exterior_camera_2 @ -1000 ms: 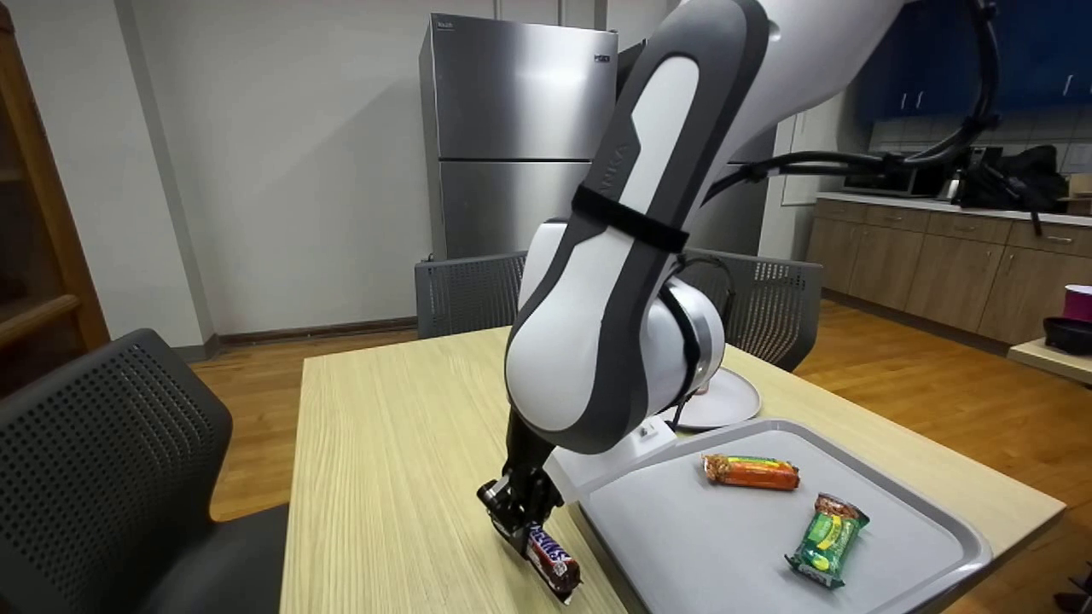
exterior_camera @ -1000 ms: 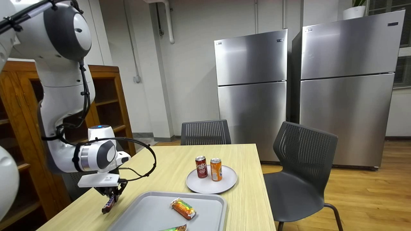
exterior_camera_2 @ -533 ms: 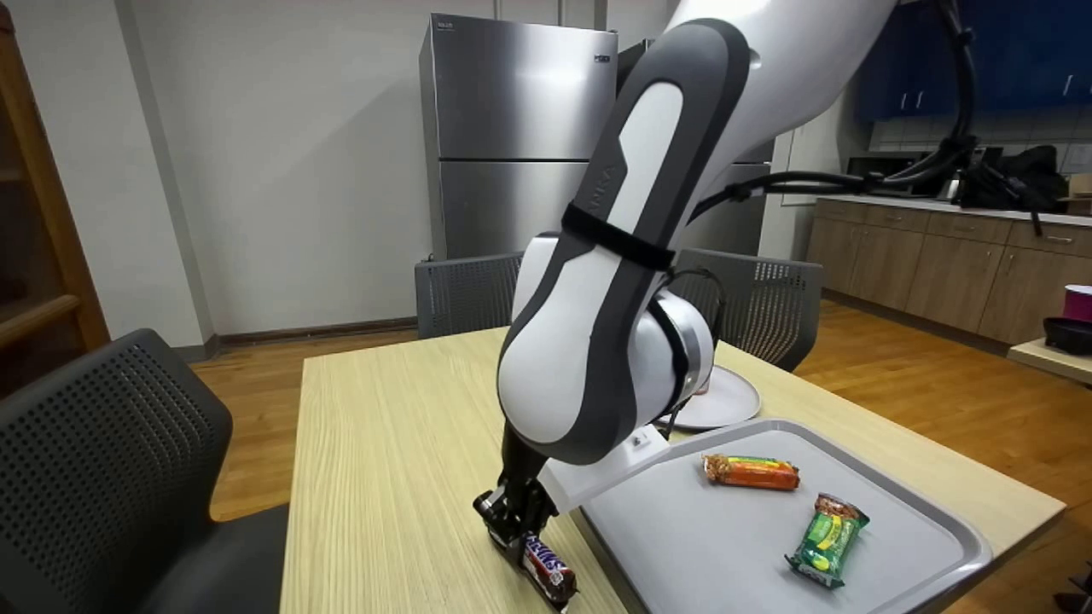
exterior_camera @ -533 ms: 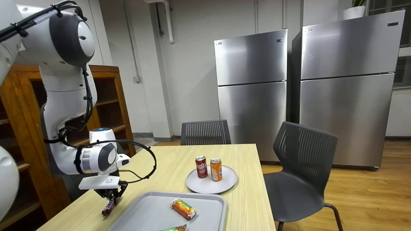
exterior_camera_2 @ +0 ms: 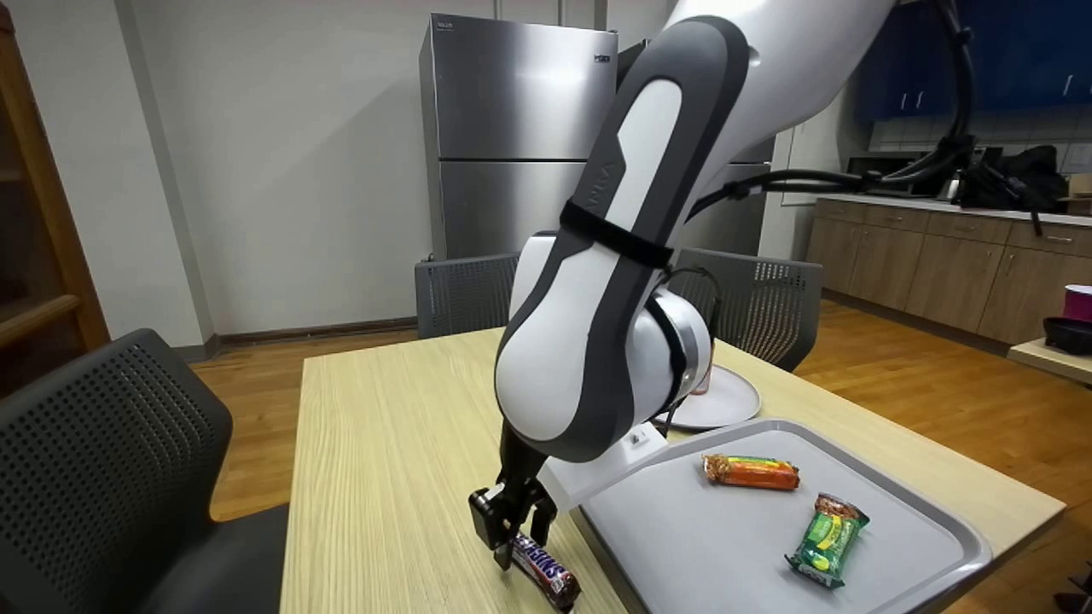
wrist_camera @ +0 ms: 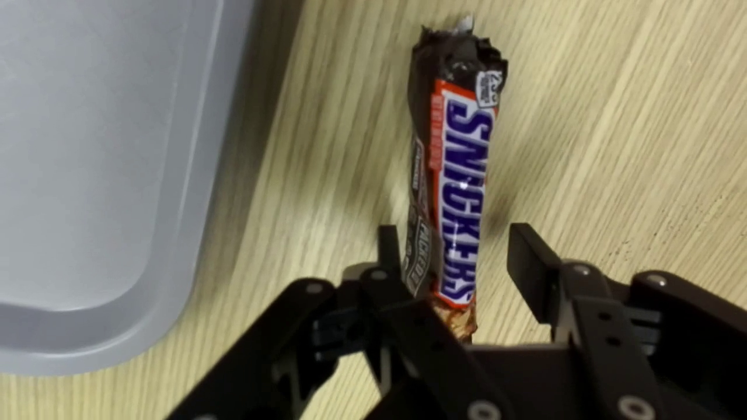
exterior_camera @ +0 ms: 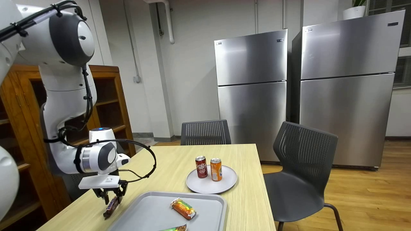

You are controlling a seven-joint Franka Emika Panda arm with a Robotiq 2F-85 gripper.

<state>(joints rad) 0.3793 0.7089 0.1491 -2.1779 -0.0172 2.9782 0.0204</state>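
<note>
Wrist view | your end effector (wrist_camera: pixel 458 261): partly wide, astride Snickers (wrist_camera: pixel 452 175), gap toward 3 o'clock | Snickers: on table (wrist_camera: pixel 618 151), lengthwise 12-to-6 | tray (wrist_camera: pixel 87 151): near, at your 9 o'clock

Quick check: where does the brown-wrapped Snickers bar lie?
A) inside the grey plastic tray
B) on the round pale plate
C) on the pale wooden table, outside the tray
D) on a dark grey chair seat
C: in the wrist view, the pale wooden table shows between the brown-wrapped Snickers bar and the grey plastic tray.
</note>
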